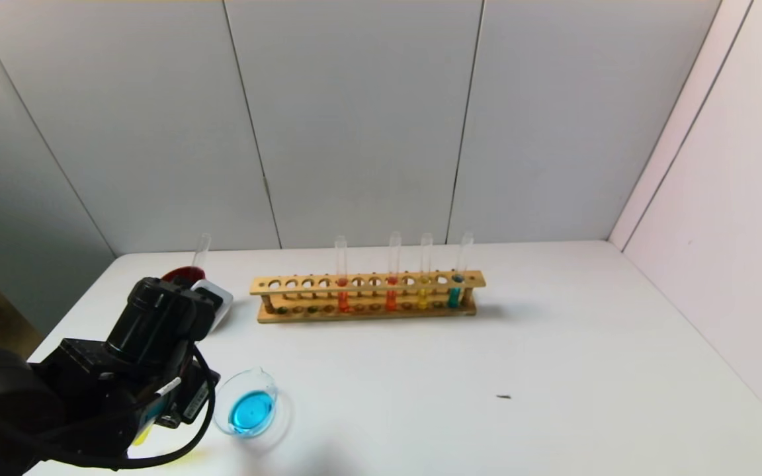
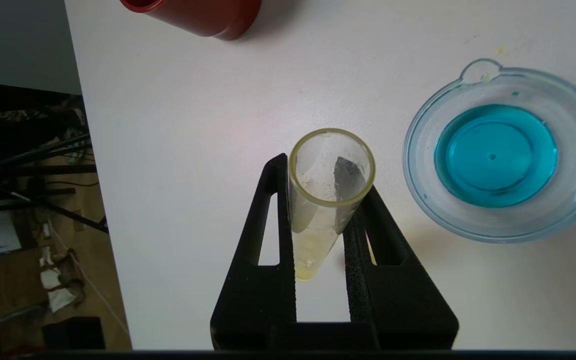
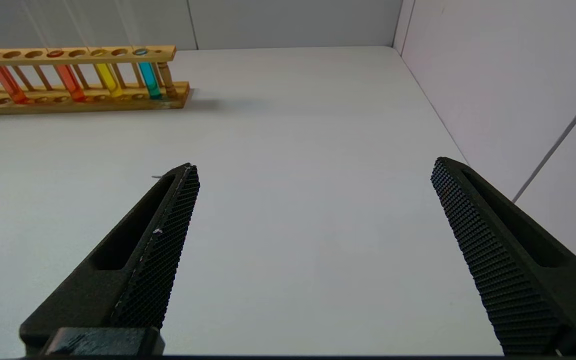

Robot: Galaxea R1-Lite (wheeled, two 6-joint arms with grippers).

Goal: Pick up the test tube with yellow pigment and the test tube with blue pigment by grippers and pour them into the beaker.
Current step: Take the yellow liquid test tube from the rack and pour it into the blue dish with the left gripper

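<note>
Left claw [image 2: 318,235] clamps the slim clear glass test tube with yellow traces [image 2: 325,200], at nine o'clock of the low clear glass beaker [image 2: 505,155]. Beaker holds blue only, so blue looks poured, yellow pending. Right claw [image 3: 313,250] gapes over white counter [image 3: 293,150].

— What is the left gripper [image 2: 325,200] looking like up close?

— Matt black plastic, its inner pads [image 2: 353,260] showing rough and grainy. They are pinching clear glossy glass — the test tube with yellow pigment [image 2: 325,200], smeared with yellow film inside.

— And the right gripper [image 3: 313,250]?

— The same matt black, with a fine dotted grid on the fingers [image 3: 168,245].

— The rest?

— The beaker [image 2: 575,197] is shining as clear glass. The rack [image 1: 368,296] is showing pale varnished wood, the cup [image 2: 198,15] smooth dark red plastic, the desk [image 1: 553,370] smooth matt white.
</note>
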